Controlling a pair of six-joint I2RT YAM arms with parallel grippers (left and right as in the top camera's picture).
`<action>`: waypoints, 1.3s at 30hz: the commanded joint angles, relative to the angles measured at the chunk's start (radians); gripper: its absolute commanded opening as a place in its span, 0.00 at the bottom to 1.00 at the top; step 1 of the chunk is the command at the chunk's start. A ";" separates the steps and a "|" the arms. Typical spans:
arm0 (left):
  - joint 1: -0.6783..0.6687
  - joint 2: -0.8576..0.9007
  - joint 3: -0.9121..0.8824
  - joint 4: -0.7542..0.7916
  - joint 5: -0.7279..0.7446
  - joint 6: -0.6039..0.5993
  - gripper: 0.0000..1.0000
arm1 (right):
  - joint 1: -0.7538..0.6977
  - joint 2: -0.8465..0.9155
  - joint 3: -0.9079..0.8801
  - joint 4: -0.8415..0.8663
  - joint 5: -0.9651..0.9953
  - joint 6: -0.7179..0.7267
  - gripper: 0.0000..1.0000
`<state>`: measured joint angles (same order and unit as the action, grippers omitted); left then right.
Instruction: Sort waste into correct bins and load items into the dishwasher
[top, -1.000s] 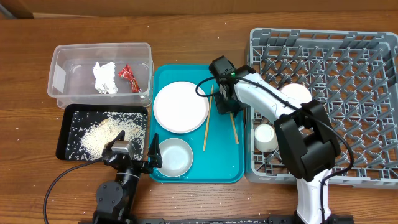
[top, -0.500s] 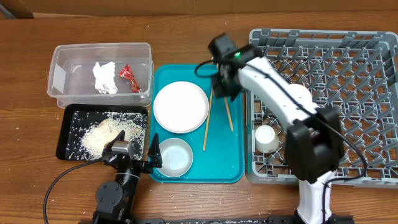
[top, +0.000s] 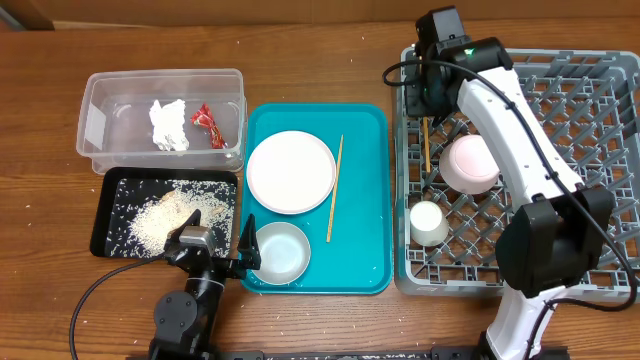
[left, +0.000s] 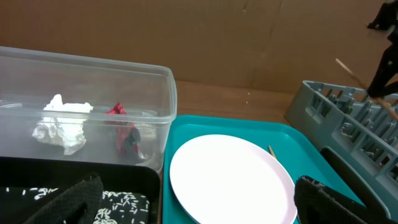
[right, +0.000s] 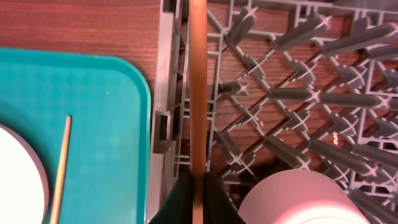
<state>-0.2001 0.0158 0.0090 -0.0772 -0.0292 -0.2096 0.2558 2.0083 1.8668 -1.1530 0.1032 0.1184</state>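
Note:
My right gripper (top: 427, 100) is shut on a wooden chopstick (top: 425, 145) and holds it over the left part of the grey dish rack (top: 600, 150); in the right wrist view the chopstick (right: 198, 87) runs straight up from the closed jaws (right: 198, 193). The pink bowl (top: 470, 163) and the small white cup (top: 428, 221) sit in the rack. The second chopstick (top: 334, 188), the round plate (top: 291, 171) and the white bowl (top: 280, 251) lie on the teal tray (top: 370, 270). My left gripper (top: 243, 250) is open and empty by the white bowl.
The clear tub (top: 100, 90) holds the white tissue (top: 169, 124) and the red wrapper (top: 208, 122). The black tray (top: 108, 185) holds the loose rice (top: 165, 215). The table is brown wood.
My right gripper has lifted one chopstick off the teal tray and carried it right and back, to above the dish rack. The left arm has not moved.

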 joint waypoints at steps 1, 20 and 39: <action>0.010 -0.010 -0.004 0.003 0.008 -0.003 1.00 | 0.014 0.036 -0.009 -0.010 -0.043 -0.029 0.24; 0.010 -0.010 -0.004 0.003 0.008 -0.004 1.00 | 0.313 0.077 -0.053 0.120 -0.047 0.446 0.52; 0.010 -0.010 -0.004 0.003 0.008 -0.004 1.00 | 0.285 0.280 -0.078 0.228 -0.037 0.515 0.27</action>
<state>-0.2001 0.0158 0.0090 -0.0772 -0.0296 -0.2096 0.5400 2.2662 1.7878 -0.9215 0.0753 0.6270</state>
